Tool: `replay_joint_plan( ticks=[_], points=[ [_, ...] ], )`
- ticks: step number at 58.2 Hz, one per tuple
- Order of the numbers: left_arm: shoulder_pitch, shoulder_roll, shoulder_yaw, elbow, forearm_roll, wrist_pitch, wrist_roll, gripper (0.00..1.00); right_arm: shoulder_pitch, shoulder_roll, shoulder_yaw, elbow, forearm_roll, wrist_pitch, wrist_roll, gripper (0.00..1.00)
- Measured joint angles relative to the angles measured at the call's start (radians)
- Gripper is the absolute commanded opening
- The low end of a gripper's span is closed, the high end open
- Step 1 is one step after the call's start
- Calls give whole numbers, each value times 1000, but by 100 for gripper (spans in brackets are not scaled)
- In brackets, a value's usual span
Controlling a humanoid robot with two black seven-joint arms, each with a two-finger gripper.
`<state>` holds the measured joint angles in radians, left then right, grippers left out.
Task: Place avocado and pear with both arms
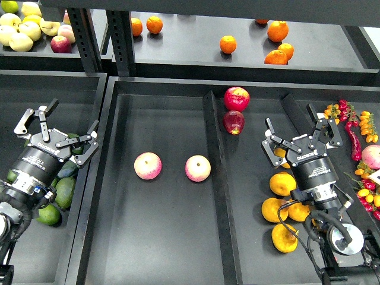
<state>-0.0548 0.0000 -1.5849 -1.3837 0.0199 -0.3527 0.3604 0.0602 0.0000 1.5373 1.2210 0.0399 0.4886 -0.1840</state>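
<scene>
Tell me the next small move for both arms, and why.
Probably lower both at once. The left gripper hangs open over the avocados in the left bin, and the right gripper is open above the round yellow-orange fruits. Neither holds fruit yet, so descend and close.

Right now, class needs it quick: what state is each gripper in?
Left gripper: jaws open, holding nothing, above the avocados.
Right gripper: jaws open, holding nothing.
</scene>
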Motion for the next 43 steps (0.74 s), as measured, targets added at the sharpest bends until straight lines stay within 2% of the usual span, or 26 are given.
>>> replay_joint_plan(
  ticks=[30, 36, 43],
  points=[
    [15, 0, 21, 0, -1, 0, 1, 100, -25, 0, -35, 6, -2, 0, -3, 99],
    [15, 0, 22, 0, -1, -1, -15, 100, -27, 0, -44, 8, -2, 0, -3, 99],
    [15, 0, 22, 0, -2, -2, -61, 100, -28, 0, -46, 8, -10, 0, -3, 99]
  ],
)
